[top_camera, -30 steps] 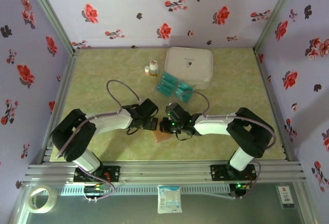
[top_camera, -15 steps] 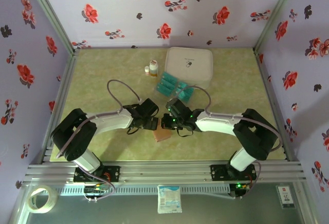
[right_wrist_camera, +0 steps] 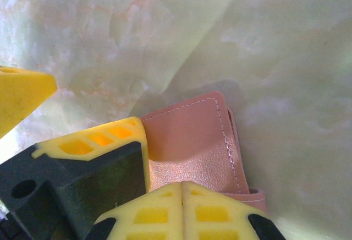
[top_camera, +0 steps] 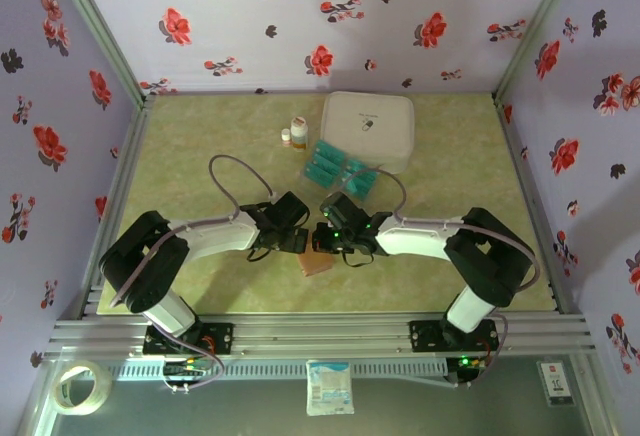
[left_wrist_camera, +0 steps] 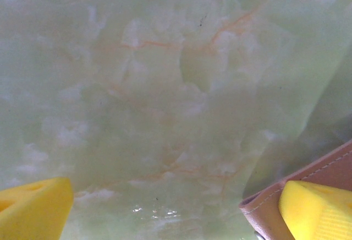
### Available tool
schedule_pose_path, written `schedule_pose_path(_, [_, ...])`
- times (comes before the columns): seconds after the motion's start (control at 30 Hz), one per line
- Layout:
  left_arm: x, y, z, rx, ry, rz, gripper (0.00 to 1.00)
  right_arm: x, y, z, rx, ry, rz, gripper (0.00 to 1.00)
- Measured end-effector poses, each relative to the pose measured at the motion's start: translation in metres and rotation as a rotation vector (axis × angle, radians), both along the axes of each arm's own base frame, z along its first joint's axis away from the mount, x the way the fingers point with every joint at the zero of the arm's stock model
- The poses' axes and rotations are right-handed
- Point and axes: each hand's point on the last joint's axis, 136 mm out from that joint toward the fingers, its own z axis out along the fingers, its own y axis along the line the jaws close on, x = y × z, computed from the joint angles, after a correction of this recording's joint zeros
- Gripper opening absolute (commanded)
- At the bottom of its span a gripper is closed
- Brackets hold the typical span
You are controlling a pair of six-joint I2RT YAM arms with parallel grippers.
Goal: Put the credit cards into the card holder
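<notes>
Seemingly to steady the card holder for opening, the left claw stands spread wide, low over the desk, with one yellow finger at the holder's left edge. The holder lies flat and folded near the desk's front middle, brown side up. Both claws cover part of it, so I cannot tell its long axis. The right claw, fingers pressed together, noses onto it and grips nothing visible. Farther back-right, teal pill organizers lie.

**A robot test cell in a lab**

Lilac flower-printed wall panels box in a pale green marble-patterned tabletop. At six o'clock, a silver aluminium extrusion rail carries a black-and-white left robot arm and its right twin. A clear tape roll lies at seven o'clock.
</notes>
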Motion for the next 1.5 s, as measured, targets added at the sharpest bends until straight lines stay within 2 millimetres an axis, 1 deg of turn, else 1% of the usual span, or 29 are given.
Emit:
schedule_pose_path(0.13, [0.000,0.000,0.000,0.001,0.001,0.000,1.00,0.001,0.001,0.001,0.007,-0.005,-0.001,0.00])
schedule_pose_path(0.5, [0.001,-0.002,0.000,0.001,0.000,-0.003,1.00,-0.003,0.001,-0.006,0.029,-0.013,-0.002,0.00])
schedule_pose_path(0.8, [0.001,-0.002,0.000,0.003,-0.001,-0.003,1.00,-0.004,0.001,-0.007,0.042,-0.023,-0.006,0.00])
schedule_pose_path(1.13, [0.001,-0.003,0.000,0.002,-0.002,-0.005,1.00,-0.009,-0.009,-0.011,0.003,-0.060,-0.006,0.00])
schedule_pose_path(1.5, [0.001,-0.004,0.000,0.004,0.001,-0.005,1.00,-0.008,-0.008,-0.008,-0.005,-0.058,-0.005,0.00])
